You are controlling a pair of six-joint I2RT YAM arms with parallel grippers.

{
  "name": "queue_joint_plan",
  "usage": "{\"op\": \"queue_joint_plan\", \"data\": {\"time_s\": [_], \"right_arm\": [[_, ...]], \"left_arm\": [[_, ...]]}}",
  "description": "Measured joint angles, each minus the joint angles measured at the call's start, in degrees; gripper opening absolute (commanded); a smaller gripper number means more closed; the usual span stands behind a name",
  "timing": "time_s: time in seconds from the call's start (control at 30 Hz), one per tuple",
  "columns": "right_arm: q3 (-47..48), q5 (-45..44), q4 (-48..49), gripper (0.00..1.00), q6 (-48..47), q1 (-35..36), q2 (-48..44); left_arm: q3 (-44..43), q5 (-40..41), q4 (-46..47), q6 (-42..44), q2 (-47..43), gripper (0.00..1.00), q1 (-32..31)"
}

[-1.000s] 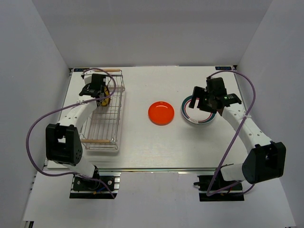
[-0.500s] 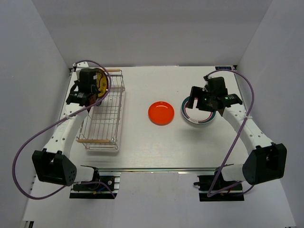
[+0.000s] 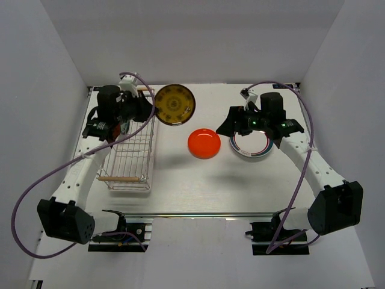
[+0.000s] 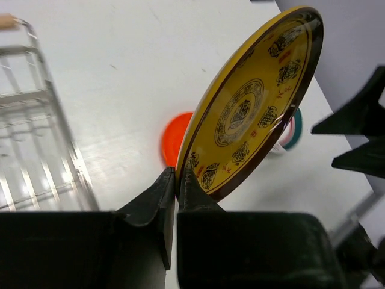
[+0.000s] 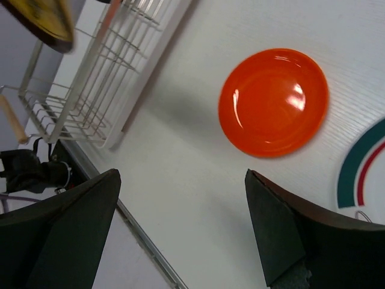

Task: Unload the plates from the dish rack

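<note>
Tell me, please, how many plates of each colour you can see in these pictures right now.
Yellow-brown plate: 1
Orange-red plate: 1
White plate with green-red rim: 1
Total: 3

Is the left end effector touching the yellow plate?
Touching. The left wrist view shows the left end effector closed on the rim of the yellow plate.
</note>
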State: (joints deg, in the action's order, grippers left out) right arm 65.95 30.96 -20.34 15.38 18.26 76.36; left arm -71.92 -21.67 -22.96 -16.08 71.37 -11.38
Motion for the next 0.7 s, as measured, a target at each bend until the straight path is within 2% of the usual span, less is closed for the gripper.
{"op": "queue_joint_plan", "data": {"time_s": [0.17, 0.33, 0.4, 0.47, 0.5, 0.57, 0.6, 0.7], "right_arm": [[0.5, 3.3, 3.5, 0.89, 0.0, 2.6, 1.5], [3.0, 4.0, 5.5, 0.89, 0.5, 4.8, 6.1], [3.5, 3.9, 6.0, 0.83, 0.7, 5.5, 7.6], [3.8, 3.7, 6.3, 0.74, 1.0, 6.1, 8.7], [3.9, 3.7, 6.5, 0.66, 1.2, 6.3, 9.1], [3.9, 3.5, 6.9, 0.56, 1.5, 6.6, 9.4], [4.0, 3.5, 7.1, 0.45, 1.9, 6.8, 9.4], [4.2, 3.6, 7.7, 0.31, 2.3, 7.0, 9.5]], "left_arm": [[2.4, -8.1, 1.6, -1.5, 4.3, 0.0, -1.7], [2.6, -11.2, 2.1, -2.5, 6.7, 0.0, -4.6], [2.8, -11.4, 2.1, -2.6, 7.2, 0.0, -5.9], [3.1, -11.3, 1.9, -2.6, 7.2, 0.0, -6.8], [3.2, -11.1, 1.9, -2.6, 7.2, 0.0, -7.3], [3.3, -10.3, 1.7, -2.6, 7.3, 0.0, -7.9], [3.3, -10.1, 1.6, -2.6, 7.3, 0.0, -8.1], [3.3, -9.1, 1.4, -2.6, 8.1, 0.0, -8.8]]}}
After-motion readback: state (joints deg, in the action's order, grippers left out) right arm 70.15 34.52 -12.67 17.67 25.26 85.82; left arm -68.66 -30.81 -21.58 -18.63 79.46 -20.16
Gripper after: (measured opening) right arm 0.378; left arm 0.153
